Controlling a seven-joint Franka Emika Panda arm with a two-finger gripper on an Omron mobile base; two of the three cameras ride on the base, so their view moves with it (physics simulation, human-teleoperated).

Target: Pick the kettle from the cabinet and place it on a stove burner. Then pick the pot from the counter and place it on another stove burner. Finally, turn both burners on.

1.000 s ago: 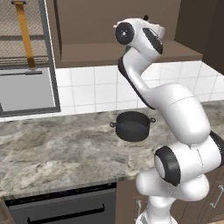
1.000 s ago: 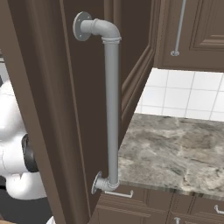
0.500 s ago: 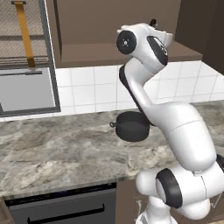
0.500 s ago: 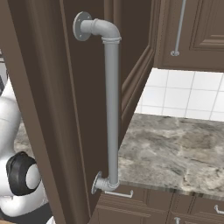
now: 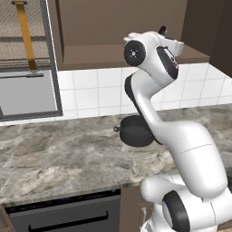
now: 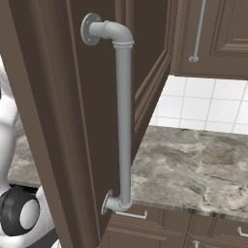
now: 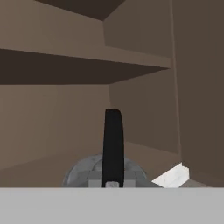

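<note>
gripper [image 7: 112, 183]: closed on black handle of kettle [image 7: 83, 174] | inside cabinet [image 7: 52, 127] | pot [image 5: 135, 131]: on worktop [image 5: 59, 158]

The kettle [image 7: 105, 171] sits inside the cabinet [image 7: 52, 127], directly at the gripper [image 7: 112, 183], with its handle [image 7: 113, 144] standing up right in front of the gripper. A shelf [image 7: 78, 65] lies above and beyond it. Well below the gripper, the pot [image 5: 135, 131] rests on the counter [image 5: 59, 158].
</note>
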